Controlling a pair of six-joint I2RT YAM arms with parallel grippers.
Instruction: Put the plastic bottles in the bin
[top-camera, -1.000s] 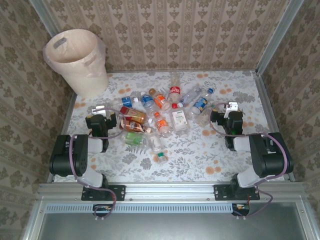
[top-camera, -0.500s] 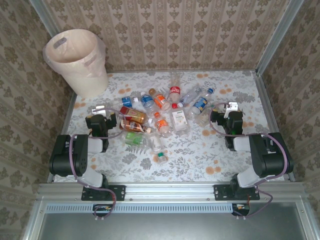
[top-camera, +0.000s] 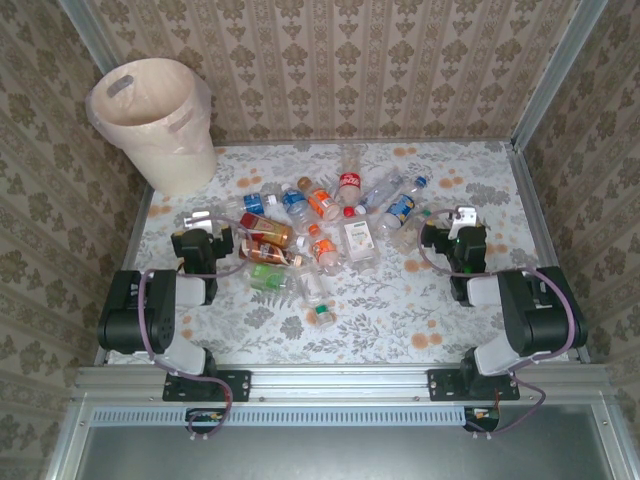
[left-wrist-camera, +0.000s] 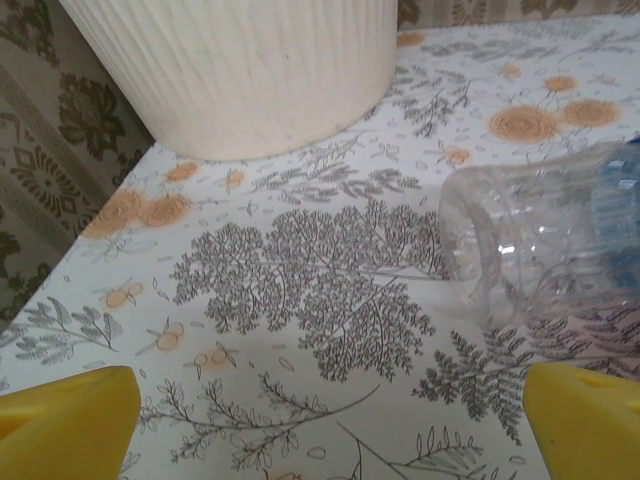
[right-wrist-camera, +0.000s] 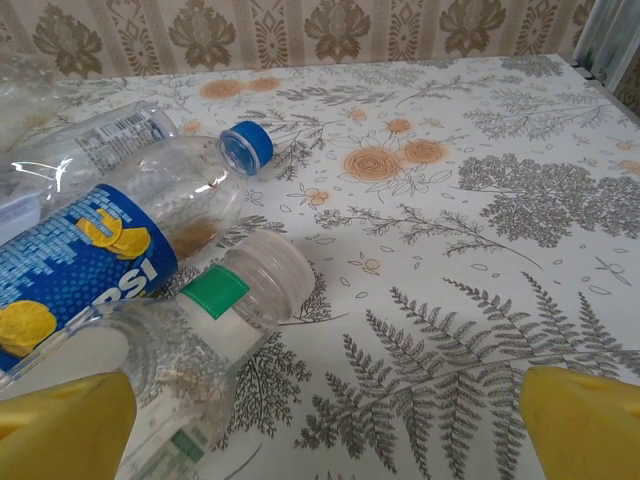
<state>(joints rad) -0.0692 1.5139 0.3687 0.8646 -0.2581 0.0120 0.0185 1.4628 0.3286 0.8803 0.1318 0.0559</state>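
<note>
The left end effector (top-camera: 205, 222) and the right end effector (top-camera: 456, 216) both rest low over the floral desk (top-camera: 400, 300) with jaws spread wide, gripping nothing. The plastic bottles (top-camera: 320, 228) lie heaped between them, and the bin (top-camera: 178, 152) stands at the far left corner.

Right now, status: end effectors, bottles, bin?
Left end effector open, empty; right end effector open, empty. Clear plastic bottles scattered mid-table. Round cream plastic bin far-left, unobstructed.
</note>
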